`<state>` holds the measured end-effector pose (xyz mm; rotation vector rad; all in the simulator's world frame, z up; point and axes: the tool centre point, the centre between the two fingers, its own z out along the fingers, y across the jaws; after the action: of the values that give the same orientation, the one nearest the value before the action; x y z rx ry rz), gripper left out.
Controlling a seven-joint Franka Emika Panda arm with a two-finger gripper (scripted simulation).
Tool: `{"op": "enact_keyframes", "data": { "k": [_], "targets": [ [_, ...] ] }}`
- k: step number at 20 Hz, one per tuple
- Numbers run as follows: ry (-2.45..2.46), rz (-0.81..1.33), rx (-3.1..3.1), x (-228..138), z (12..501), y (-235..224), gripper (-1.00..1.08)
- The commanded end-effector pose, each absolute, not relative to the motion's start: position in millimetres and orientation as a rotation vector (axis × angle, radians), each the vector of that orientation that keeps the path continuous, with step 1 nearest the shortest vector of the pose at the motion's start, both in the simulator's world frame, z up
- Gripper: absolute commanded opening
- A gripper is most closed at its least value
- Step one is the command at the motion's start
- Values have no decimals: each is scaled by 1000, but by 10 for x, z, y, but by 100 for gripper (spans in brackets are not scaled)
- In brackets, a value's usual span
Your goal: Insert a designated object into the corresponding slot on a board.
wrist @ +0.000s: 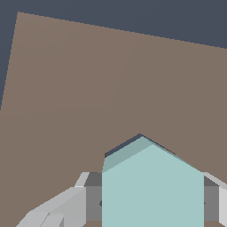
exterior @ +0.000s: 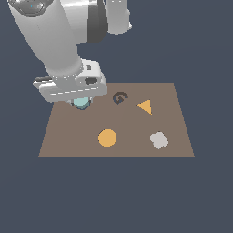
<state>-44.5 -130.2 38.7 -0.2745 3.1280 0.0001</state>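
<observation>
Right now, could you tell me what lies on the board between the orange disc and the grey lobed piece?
Nothing: in the exterior view the board is bare brown between the orange disc and the grey lobed piece.

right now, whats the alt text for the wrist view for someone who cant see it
A light teal block fills the lower middle of the wrist view, held between the grey fingers of the gripper. A thin dark edge shows just past the block's tip, and behind it lies plain brown board with dark background beyond.
</observation>
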Motion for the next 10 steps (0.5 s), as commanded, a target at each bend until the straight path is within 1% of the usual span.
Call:
{"op": "enact_keyframes", "data": {
  "k": [1, 4, 5, 10],
  "targets": [
    [3128, 0, -277, -445, 341, -1300, -100],
    [3128, 0, -278, -445, 304, -1300, -100],
    [3128, 0, -278, -445, 304, -1300, 100],
    [3128, 0, -278, -445, 304, -1300, 100]
  ]
}}
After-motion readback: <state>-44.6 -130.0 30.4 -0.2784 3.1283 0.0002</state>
